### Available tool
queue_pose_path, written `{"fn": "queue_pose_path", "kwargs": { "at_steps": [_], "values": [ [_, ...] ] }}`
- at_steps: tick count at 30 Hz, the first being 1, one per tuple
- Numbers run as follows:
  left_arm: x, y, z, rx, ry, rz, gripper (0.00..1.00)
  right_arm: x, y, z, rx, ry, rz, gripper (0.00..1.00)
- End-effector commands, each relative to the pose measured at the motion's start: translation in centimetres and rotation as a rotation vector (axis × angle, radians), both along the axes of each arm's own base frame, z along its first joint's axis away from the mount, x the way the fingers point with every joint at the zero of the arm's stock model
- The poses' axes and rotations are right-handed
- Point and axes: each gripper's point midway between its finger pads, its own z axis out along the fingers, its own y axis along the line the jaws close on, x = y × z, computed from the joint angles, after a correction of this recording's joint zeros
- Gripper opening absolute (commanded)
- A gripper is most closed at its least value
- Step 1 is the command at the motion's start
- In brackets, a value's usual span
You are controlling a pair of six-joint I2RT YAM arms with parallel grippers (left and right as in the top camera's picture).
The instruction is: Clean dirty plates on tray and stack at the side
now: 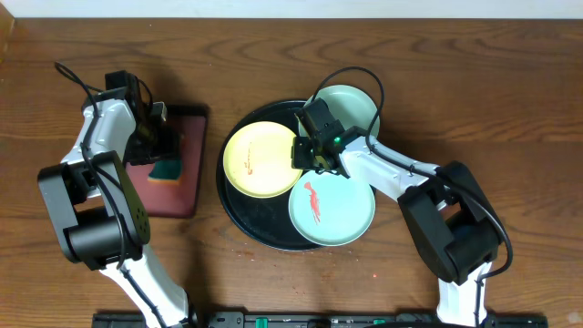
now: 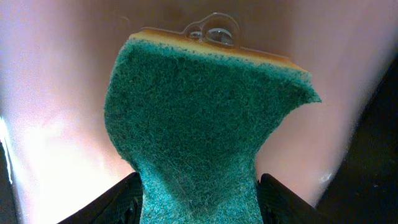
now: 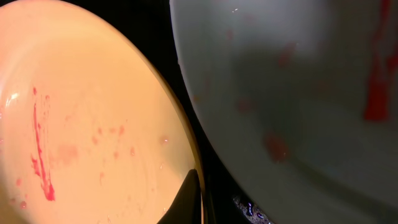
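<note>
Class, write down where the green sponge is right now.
Overhead, the sponge sits on the red tray at the table's left, between the open fingers of the left gripper, left of the black tray.

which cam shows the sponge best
Left wrist: the sponge fills the frame, green scrub face and yellow backing clear, between the open fingers of the left pincer. Overhead shows it only as a small green patch over the dark-red tray. Right wrist shows none of it.

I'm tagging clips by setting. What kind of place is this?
Probably a lab tabletop staged for dishwashing: robot arms at a wooden table, smeared plates on a black tray, a green sponge over a dark-red tray.
</note>
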Motion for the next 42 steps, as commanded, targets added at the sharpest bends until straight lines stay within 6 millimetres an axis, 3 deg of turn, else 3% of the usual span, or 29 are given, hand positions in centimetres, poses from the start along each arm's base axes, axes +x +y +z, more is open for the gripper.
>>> {"fn": "queue_pose_path", "kwargs": {
  "at_steps": [1,9,12,15,16,21,27,33,42],
  "values": [
    [-0.3,-0.1,-0.7,-0.010,0.015,0.003,0.60,-0.1,0.3,-0.9,-0.008,0.011,0.019,0.02],
    [-0.7,-0.2,-1.7,-0.011,0.014,0.003,0.59,-0.1,0.3,-0.9,-0.007,0.009,0.019,0.02],
    [-0.8,-0.2,-2.0,-0.011,0.015,0.003,0.39,0.0,0.4,-0.8,-0.004,0.005,0.019,0.02],
    [-0.8,-0.2,-2.0,-0.010,0.014,0.003,0.12,0.0,0.4,-0.8,-0.004,0.005,0.019,0.03],
    [-0.7,-0.2,-2.0,-0.010,0.012,0.004,0.08,0.0,0.4,-0.8,-0.004,0.005,0.019,0.02],
    [0.1,0.0,-0.5,-0.003,-0.017,0.020,0.07,0.0,0.4,-0.8,-0.004,0.005,0.019,0.02],
    [1.8,0.5,5.5,0.021,-0.130,0.057,0.07,0.0,0.4,-0.8,-0.004,0.005,0.019,0.02],
    [1.6,0.4,10.5,0.048,-0.240,0.059,0.07,0.1,0.2,-0.8,-0.004,0.005,0.015,0.02],
    [1.3,0.3,9.9,0.038,-0.217,0.085,0.08,0.1,0.2,-0.9,-0.004,0.007,0.016,0.01]
  ]
}}
